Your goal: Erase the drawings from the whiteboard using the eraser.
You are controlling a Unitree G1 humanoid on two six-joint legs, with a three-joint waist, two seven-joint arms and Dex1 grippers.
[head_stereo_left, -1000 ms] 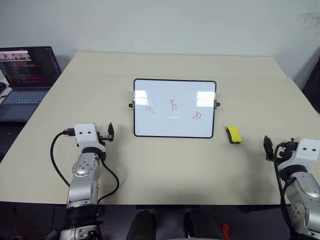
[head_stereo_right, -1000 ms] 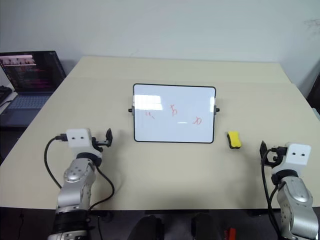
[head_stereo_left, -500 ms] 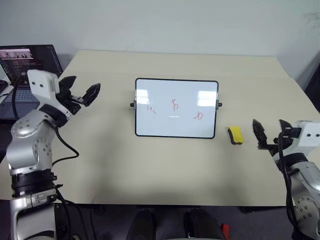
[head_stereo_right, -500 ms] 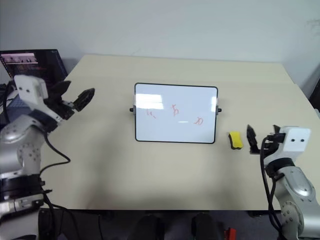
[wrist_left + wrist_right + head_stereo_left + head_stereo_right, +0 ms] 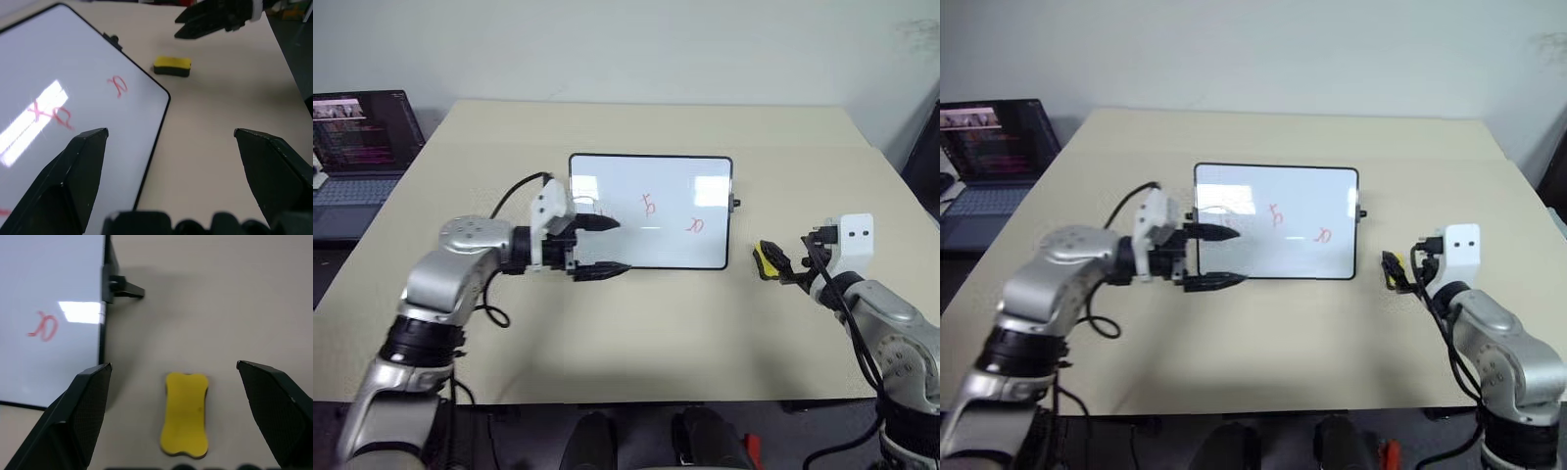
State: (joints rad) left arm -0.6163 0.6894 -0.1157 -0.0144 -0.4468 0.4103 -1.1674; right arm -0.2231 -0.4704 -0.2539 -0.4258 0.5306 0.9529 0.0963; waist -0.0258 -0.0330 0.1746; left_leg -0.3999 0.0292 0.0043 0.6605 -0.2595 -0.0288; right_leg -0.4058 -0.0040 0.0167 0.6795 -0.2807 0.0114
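A beige table (image 5: 636,323) carries a small whiteboard (image 5: 651,211) with a black frame, standing near its middle with red drawings (image 5: 649,206) on its face. A yellow eraser (image 5: 186,413) with a dark underside lies flat on the tabletop just beside the board's right edge, apparently not touching it.

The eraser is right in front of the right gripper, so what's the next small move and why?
Probably ease the right gripper forward and down over the eraser, then close. Its fingers stand wide open with the yellow block lying untouched on the table between them, just beside the whiteboard, and the red drawings are still unwiped.
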